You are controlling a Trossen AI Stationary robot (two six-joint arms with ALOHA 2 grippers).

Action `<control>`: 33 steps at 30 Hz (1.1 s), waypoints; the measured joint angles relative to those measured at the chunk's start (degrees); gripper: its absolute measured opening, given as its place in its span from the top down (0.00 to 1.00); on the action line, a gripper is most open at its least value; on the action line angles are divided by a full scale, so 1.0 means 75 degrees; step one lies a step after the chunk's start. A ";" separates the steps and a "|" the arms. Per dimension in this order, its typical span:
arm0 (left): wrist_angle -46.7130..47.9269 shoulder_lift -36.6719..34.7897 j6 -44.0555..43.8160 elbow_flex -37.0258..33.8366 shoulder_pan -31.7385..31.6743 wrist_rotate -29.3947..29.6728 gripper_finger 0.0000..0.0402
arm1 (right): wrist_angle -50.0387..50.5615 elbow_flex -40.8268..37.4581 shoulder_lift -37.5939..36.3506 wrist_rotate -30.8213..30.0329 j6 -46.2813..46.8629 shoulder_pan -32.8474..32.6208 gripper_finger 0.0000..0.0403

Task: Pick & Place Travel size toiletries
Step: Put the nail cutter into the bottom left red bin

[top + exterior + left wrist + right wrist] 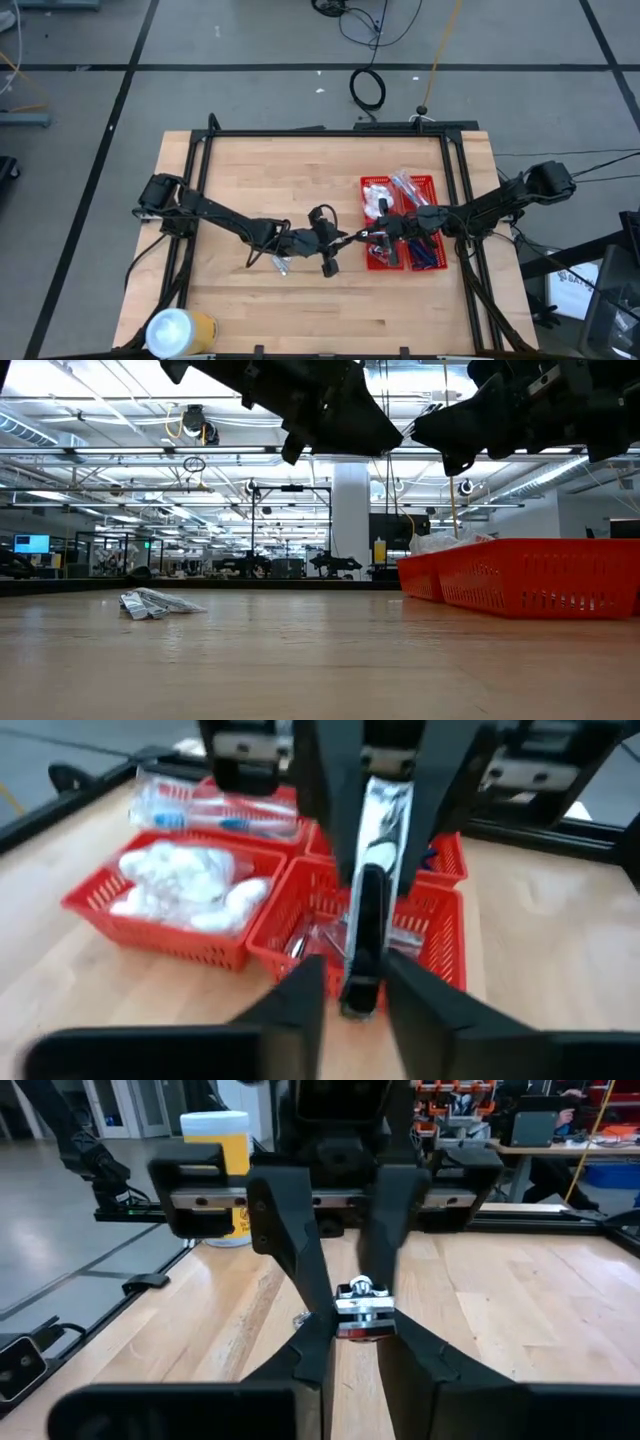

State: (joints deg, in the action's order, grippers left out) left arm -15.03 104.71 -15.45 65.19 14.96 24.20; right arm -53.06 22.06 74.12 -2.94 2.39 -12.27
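A short silver-grey tube (372,870) hangs in the air just left of the red four-compartment basket (363,262), between my two grippers, which face each other. My right gripper (358,1320) comes in over the basket and is shut on the tube's right end. My left gripper (355,1000) has its fingers a little apart on either side of the tube's left end. The basket holds white packets (185,885), blue-handled toothbrushes (215,815) and more tubes. Several silver tubes (280,264) lie flat on the table below the left arm. My right gripper pinches the tube's end nearest the basket (360,1302) between its two fingers. It comes in level from the table's right side, fingers along the tube. The tube is lifted clear and roughly level. My left gripper: whether its fingers (300,995) touch the tube's other end I cannot tell.
A large yellow tub with a white lid stands at the table's near left corner. A black frame (320,133) runs along the table's far and side edges. Bare wood lies between the loose tubes (155,603) and the basket (540,575).
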 joint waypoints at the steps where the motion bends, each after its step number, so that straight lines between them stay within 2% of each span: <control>1: 0.0038 0.0000 -0.0072 0.0000 0.0001 0.0013 0.71 | 0.0122 0.0000 -0.0094 0.0001 0.0029 -0.0002 0.88; 7: 0.0450 0.0000 -0.0211 -0.0009 0.0003 0.0030 0.38 | 0.1751 0.0006 -0.1068 -0.0166 0.0515 -0.0009 0.89; 12: 0.1857 0.0000 -0.0649 -0.0009 0.0006 0.0291 0.23 | 0.4542 0.0006 -0.2387 0.0391 0.1609 -0.0029 0.89; 16: 0.3158 0.0000 -0.1733 -0.0009 -0.0006 0.0824 0.19 | 0.6627 0.0006 -0.3129 0.0816 0.2476 -0.0032 0.88; 21: 0.3475 0.0000 -0.2164 -0.0009 -0.0012 0.0875 0.19 | 0.8154 0.0003 -0.3242 0.0816 0.3270 -0.0029 0.87; 25: 0.3362 0.0000 -0.2037 -0.0009 -0.0022 0.0872 0.19 | 0.8130 0.0000 -0.3184 0.0807 0.3320 -0.0029 0.83; 33: 0.3268 0.0000 -0.2224 -0.0009 -0.0146 0.0782 0.19 | 0.8004 0.0000 -0.3181 0.0807 0.3177 -0.0029 0.63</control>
State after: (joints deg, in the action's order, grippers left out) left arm 9.48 104.71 -32.13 65.12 13.86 30.07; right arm 6.97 22.06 50.26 3.11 26.22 -12.49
